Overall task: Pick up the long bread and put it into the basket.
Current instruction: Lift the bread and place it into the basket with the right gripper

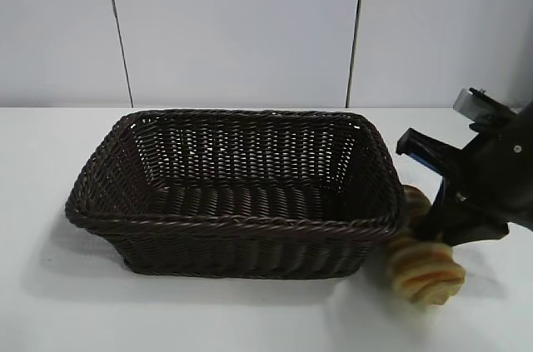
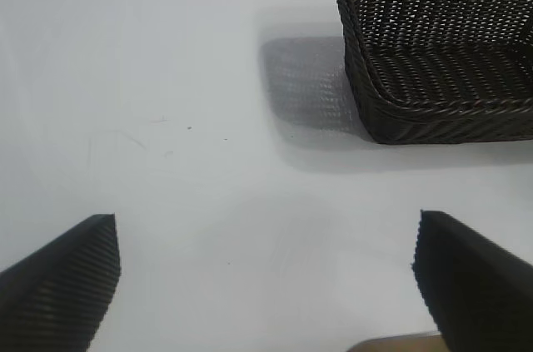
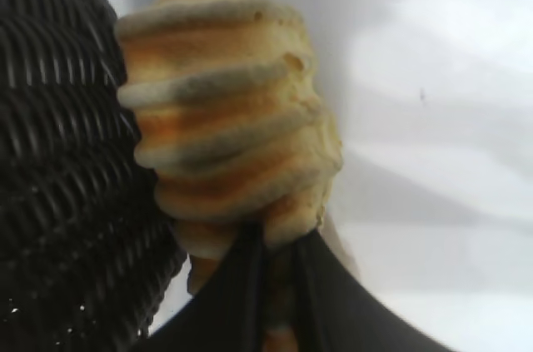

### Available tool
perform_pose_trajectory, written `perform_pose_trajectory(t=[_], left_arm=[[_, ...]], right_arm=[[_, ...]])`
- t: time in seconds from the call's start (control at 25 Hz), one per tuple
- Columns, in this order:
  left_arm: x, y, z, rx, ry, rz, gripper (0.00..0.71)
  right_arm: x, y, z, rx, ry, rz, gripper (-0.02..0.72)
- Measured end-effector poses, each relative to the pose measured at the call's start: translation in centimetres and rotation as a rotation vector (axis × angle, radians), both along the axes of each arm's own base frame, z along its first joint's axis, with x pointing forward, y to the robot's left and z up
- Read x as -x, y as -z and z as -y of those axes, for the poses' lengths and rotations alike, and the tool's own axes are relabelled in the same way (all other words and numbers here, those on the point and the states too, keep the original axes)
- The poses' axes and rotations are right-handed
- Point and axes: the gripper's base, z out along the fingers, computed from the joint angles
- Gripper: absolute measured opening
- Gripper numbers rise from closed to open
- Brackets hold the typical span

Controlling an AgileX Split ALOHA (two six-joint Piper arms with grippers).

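Wicker basket (image 1: 229,190) sits mid-worktop (image 1: 50,302), dark brown, flared sides, nothing inside it. Your right hand (image 1: 433,227) is just off the basket's right end wall, clamped around the middle of the long bread (image 1: 425,269); the loaf hangs beside the wall, its long axis running roughly along that wall, one end toward the camera. To load it, you need to carry it up over the braided rim and leftward. Left hand (image 2: 266,285) is parked well off the basket's other end, spread wide, holding nothing.
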Motion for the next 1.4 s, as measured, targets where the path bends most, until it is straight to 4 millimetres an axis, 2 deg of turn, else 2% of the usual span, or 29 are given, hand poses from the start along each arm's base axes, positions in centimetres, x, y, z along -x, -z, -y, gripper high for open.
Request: perform_pose_trajectory(t=[0.24,0.52,0.64,0.76,0.96,1.16,1.28,1.4], left_arm=[[0.0,0.0,0.0,0.0,0.0,0.0,0.689],[0.0,0.0,0.0,0.0,0.0,0.0,0.689],[0.0,0.0,0.0,0.0,0.0,0.0,0.689],[0.0,0.0,0.0,0.0,0.0,0.0,0.689],[0.0,0.0,0.0,0.0,0.0,0.0,0.689],[0.0,0.0,0.0,0.0,0.0,0.0,0.689],[0.0,0.0,0.0,0.0,0.0,0.0,0.689],[0.0,0.0,0.0,0.0,0.0,0.0,0.689]], right_arm=[[0.6,-3.3,0.0,-0.019,-0.033,0.066,0.062],[-1.5,-9.3,-0.6,-0.044,-0.127,0.181,0.062],[-2.5,-11.8,-1.8,0.003,-0.222,0.243,0.062],[-3.4,-13.8,-4.4,0.041,-0.369,0.287,0.062],[-5.7,-14.5,-8.9,0.095,-0.666,0.317,0.053],[-7.7,-13.4,-13.8,0.21,-1.129,0.442,0.054],[-8.2,-12.5,-16.4,0.306,-1.423,0.55,0.054],[-8.3,-11.7,-18.8,0.358,-1.594,0.603,0.054]])
